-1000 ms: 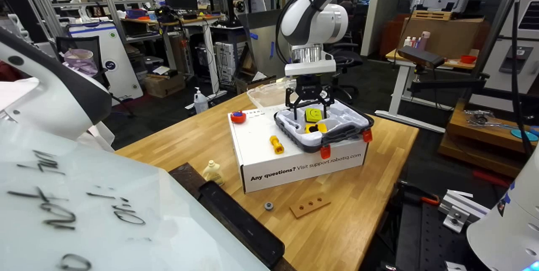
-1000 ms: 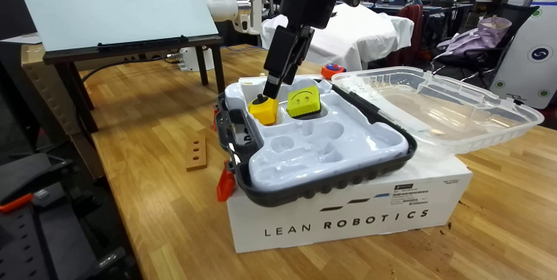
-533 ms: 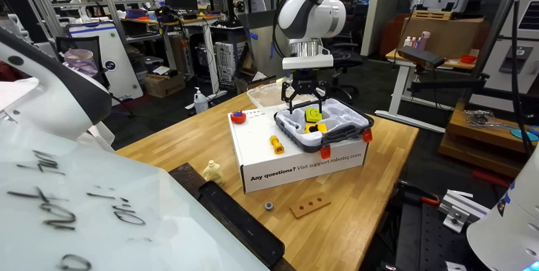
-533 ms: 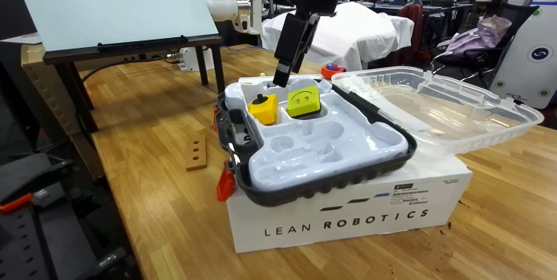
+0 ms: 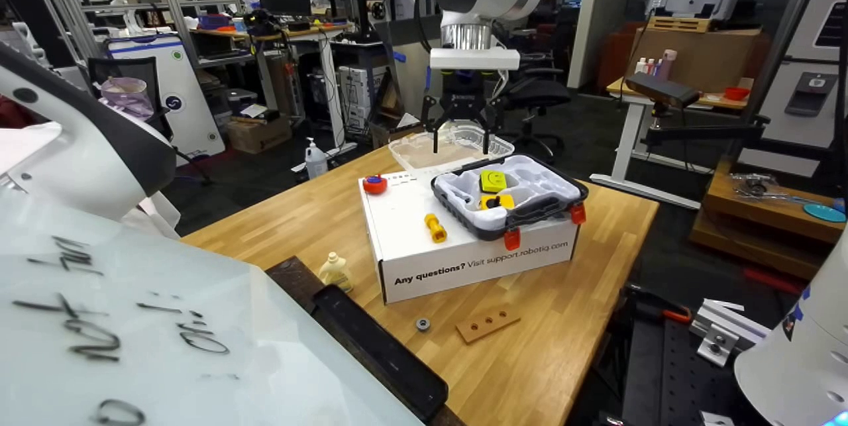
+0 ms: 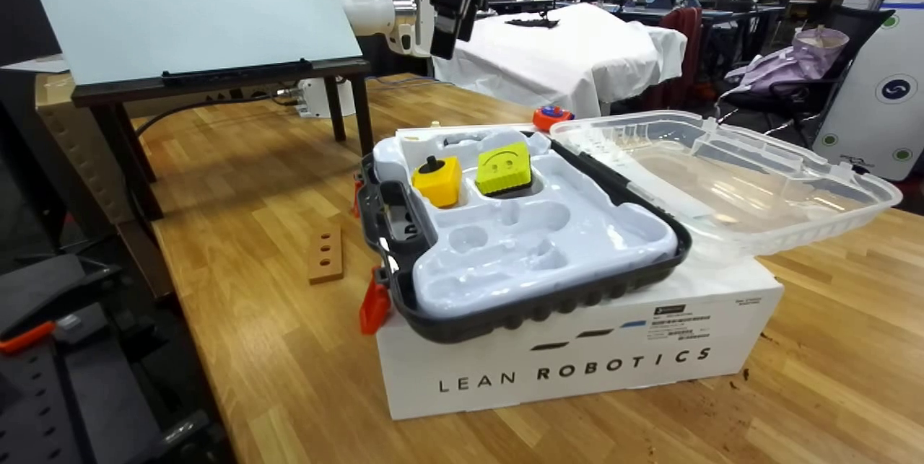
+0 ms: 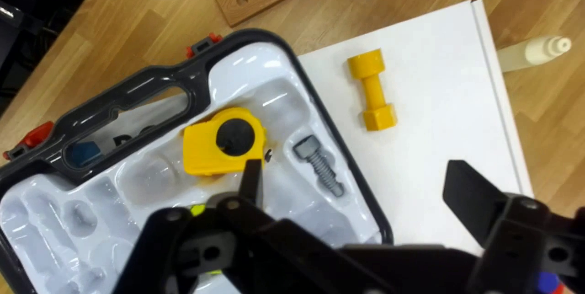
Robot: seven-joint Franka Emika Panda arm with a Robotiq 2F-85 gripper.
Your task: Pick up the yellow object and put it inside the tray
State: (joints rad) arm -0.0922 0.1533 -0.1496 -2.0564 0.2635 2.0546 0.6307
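The yellow object [image 5: 435,227], a small dumbbell-shaped piece, lies on the white box beside the tray [image 5: 476,215]. It also shows in the wrist view [image 7: 374,93]; in an exterior view it is hidden behind the tray. The tray, a white-grey moulded liner in a dark case, is plain in an exterior view [image 6: 592,255] and the wrist view [image 7: 249,63]. It holds a rounded yellow tape measure [image 6: 438,182] and a yellow-green smiley block [image 6: 503,167]. My gripper [image 5: 460,146] is open and empty, raised above the box; its fingers also show in the wrist view [image 7: 355,166].
The white box [image 6: 577,377] bears the tray. A clear lid [image 6: 779,182] sticks out from the tray's side. A red piece [image 5: 375,184] sits at a box corner. A cream bottle [image 5: 336,271], a grey ring [image 5: 423,324] and a wooden strip [image 5: 488,326] are on the table.
My open gripper has risen out of the tray, away from the smiley block and tape measure, and shifted slightly left in an exterior view. The objects have stayed in place.
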